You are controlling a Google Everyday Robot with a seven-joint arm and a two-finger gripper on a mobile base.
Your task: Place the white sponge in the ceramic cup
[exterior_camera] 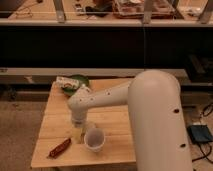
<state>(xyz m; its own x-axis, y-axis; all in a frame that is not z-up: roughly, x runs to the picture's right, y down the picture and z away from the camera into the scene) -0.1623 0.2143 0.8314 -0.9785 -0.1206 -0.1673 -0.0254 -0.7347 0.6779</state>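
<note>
The ceramic cup (94, 139) is small, white and upright near the front edge of the wooden table (115, 130). The white sponge (77, 135) is a pale pad just left of the cup, right under my gripper. My gripper (77, 128) points straight down from the white arm (107, 100) and is over the sponge, close to or touching it. The wrist hides the contact between gripper and sponge. The sponge is outside the cup.
A dark-green bowl (77, 81) sits at the table's back left with a white printed packet (64, 83) at its rim. A red-brown long object (59, 148) lies at the front left corner. My large white arm covers the table's right side.
</note>
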